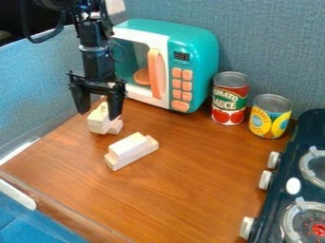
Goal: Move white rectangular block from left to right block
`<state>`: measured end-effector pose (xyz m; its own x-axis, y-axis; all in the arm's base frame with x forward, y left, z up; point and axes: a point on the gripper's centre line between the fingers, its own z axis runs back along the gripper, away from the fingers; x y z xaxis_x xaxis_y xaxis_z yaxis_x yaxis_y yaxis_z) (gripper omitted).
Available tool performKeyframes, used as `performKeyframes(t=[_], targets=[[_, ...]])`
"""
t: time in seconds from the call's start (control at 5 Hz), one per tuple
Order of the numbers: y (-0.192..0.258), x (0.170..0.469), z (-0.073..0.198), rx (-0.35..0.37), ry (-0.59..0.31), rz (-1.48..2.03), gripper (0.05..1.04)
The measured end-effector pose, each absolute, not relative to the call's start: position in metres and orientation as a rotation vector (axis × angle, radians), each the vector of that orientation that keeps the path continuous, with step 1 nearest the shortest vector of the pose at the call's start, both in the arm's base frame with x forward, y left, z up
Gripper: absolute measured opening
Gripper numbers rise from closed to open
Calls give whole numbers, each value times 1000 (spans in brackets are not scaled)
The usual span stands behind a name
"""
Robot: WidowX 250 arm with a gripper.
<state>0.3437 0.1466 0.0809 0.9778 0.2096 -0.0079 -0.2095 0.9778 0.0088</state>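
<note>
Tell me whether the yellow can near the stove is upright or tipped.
Upright: the yellow can has its round metal top facing up, above its label.

Block stacks (131, 148) before microwave (206, 47), cans (230, 102) between it and stove (285, 166)

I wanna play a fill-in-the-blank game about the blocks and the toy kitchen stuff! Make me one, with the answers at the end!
The door handle of the toy microwave is ______. Beside the microwave stand exactly ______ cans. In the picture, the end effector is over the block pile on the ______, not the block pile on the right. The knobs on the stove are ______.

Missing words: orange; two; left; white.
</note>
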Motion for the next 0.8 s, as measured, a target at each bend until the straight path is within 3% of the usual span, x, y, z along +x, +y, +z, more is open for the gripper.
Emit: performKeyframes(t=[0.2,0.4,0.8], targets=[[146,341,65,-4,50,212,999],[153,353,71,29,-6,232,999],[167,375,75,45,-29,239,999]])
